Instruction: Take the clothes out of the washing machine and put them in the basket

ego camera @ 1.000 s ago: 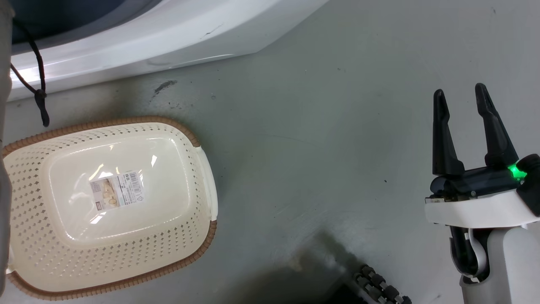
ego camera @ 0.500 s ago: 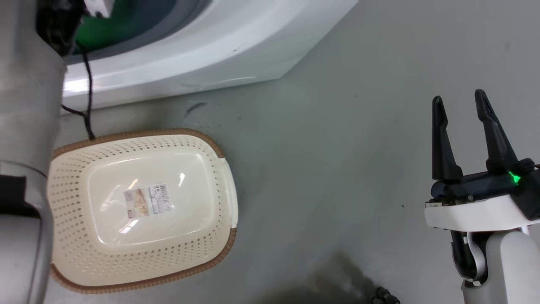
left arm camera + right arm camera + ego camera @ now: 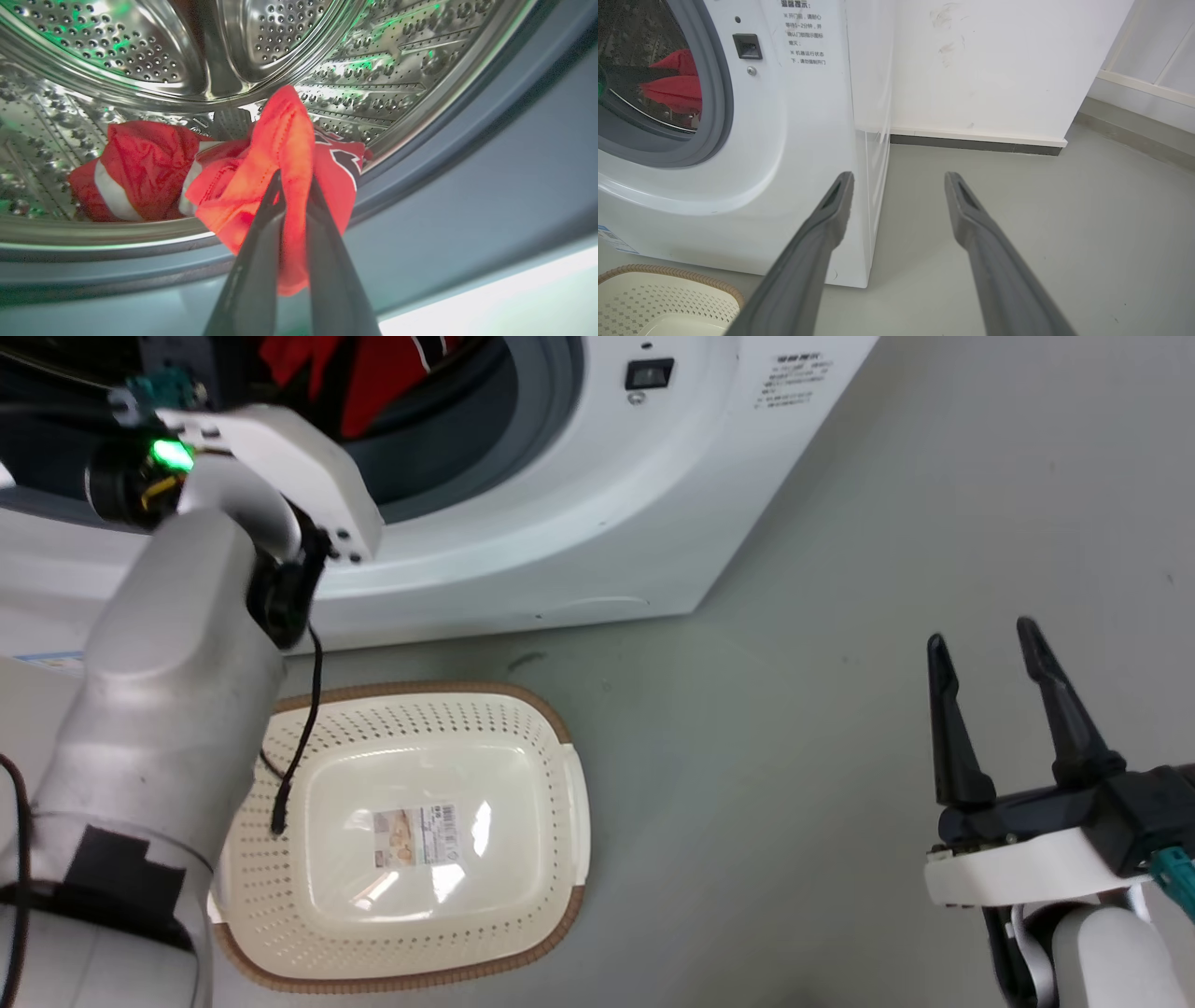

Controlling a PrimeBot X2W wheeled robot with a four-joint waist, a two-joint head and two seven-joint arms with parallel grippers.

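The left arm (image 3: 177,653) overhangs the basket (image 3: 411,689) on its left; open floor (image 3: 747,784) lies right of it.

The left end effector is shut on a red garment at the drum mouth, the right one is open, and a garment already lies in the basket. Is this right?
No. The head view shows the basket holding only a label, no garment. The rest stands: left end effector shut on the red garment at the drum mouth, right end effector open.
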